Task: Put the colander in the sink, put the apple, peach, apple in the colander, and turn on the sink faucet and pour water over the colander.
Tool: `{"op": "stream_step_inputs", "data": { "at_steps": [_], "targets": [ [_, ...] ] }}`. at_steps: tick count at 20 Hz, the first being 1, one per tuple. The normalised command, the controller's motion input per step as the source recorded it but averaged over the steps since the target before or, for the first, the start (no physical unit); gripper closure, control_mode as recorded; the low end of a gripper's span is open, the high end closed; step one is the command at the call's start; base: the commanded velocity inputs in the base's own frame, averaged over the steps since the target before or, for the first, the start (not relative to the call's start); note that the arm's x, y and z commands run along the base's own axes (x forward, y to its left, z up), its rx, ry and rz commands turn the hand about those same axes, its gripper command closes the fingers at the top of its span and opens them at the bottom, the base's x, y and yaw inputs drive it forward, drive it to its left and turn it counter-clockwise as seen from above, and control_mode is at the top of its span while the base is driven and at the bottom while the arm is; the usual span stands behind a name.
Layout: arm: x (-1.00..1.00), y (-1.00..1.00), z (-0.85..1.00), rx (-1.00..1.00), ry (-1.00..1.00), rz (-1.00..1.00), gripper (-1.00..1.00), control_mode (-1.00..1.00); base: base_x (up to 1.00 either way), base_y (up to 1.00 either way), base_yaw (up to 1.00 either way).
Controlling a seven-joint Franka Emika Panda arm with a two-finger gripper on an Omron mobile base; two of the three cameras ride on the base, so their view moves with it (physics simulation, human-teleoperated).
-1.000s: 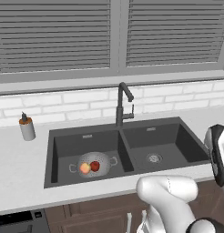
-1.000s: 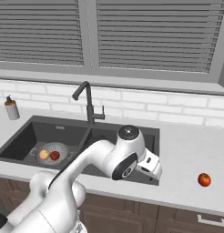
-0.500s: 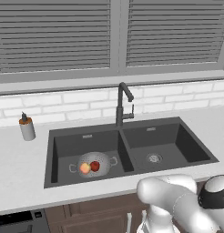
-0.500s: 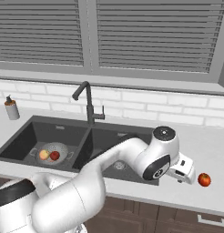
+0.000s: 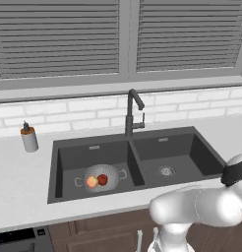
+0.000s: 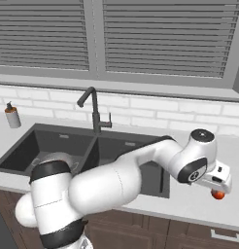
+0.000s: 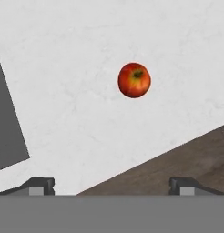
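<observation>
Two fruits sat in the colander [image 5: 101,177] as we looked down from the left base view: the pale yellow-orange peach [image 5: 92,182] on its left and a red apple [image 5: 103,179] just beside it, touching or nearly so. We saw the colander resting on the floor of the left basin of the sink [image 5: 137,170], its loop handles only just readable at that scale. We found the sink faucet [image 5: 133,111] standing behind the divider between the basins, spout bent toward us, and we could make out no stream under it. We noted the soap dispenser [image 5: 29,137] well apart on the counter [image 5: 24,177] to the left.

From the right base view we had the arm sweeping across the sink and hiding the colander behind its bulk. We saw the hand out over the counter to the right of the sink, and the gripper [image 6: 219,187] itself was mostly masked by the wrist; beneath it peeked the second apple [image 6: 218,195], partly cut off by the hand.

Through the hand view we got that apple [image 7: 134,80] whole, lying alone on the white counter, stem end toward the camera, apart from the counter's front edge. We saw the fingertips [image 7: 38,185] spread wide at the bottom corners, with nothing between them.
</observation>
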Motion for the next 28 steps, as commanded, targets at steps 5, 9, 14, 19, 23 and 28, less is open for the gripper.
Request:
{"op": "stream_step_inputs", "data": {
  "at_steps": [5,9,14,19,23,28],
  "targets": [
    [0.22,-0.29,-0.21,0.03,0.02,0.00,-1.00,-1.00,0.00,0.00,0.00],
    [0.18,-0.22,-0.29,0.02,0.03,0.00,-1.00,-1.00,0.00,0.00,0.00],
    [0.28,-0.18,-0.29,0.02,0.05,0.00,-1.00,-1.00,0.00,0.00,0.00],
    [0.27,-0.18,-0.28,0.06,0.05,0.00,-1.00,-1.00,0.00,0.00,0.00],
    [0.20,-0.16,-0.30,0.06,0.04,0.00,-1.00,-1.00,0.00,0.00,0.00],
    [0.03,-0.17,-0.29,0.02,0.00,0.00,-1.00,-1.00,0.00,0.00,0.00]
  ]
}}
